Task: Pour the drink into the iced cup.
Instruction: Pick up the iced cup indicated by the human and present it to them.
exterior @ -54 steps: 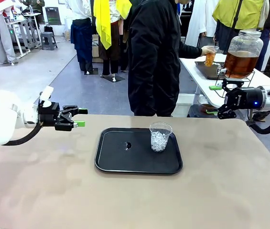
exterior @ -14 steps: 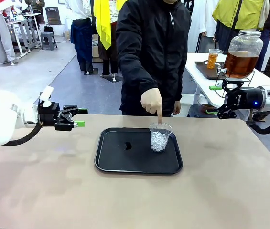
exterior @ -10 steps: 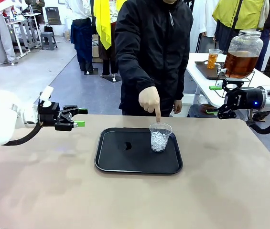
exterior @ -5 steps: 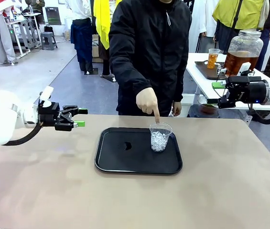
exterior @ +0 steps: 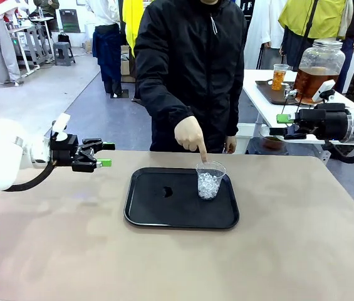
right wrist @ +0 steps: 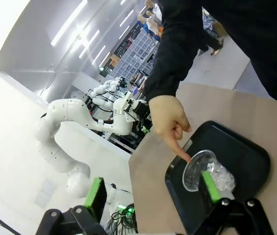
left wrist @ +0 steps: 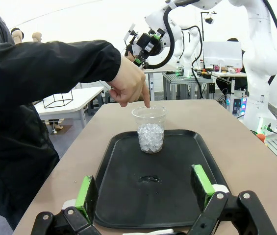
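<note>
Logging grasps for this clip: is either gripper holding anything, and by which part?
Nothing is held; left gripper and right gripper are both open.

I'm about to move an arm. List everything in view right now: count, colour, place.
table: one, tan, in front of the robot
tray: one, black, middle of the table
iced cup: one, clear with white ice, far right part of the tray
wet spot: one, dark, on the tray left of the iced cup
side table: one, white, behind at far right
drink jar: one, glass with amber drink, on the side table
cup of drink: one, amber, left of the drink jar
person's hand: one, forefinger pointing at the iced cup's rim
left gripper: one, black and green, open, empty, table's left side
right gripper: one, open, empty, far right
</note>
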